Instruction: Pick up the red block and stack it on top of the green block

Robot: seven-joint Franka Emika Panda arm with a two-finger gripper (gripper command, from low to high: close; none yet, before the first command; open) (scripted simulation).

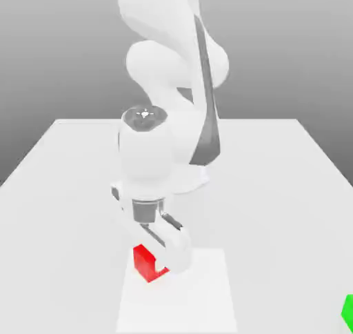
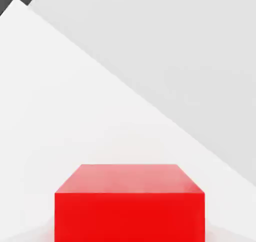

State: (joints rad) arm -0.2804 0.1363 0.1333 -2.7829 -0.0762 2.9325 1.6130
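gripper [image 1: 160, 262]: lowered onto the red block, closed on it
red block [image 1: 147, 263]: on the white mat, near edge of the counter, left of centre in the exterior view
green block [image 1: 347, 310]: far right near corner, well apart from the red block
mat [image 1: 200, 298]: lies flat on the counter [image 1: 62, 181]
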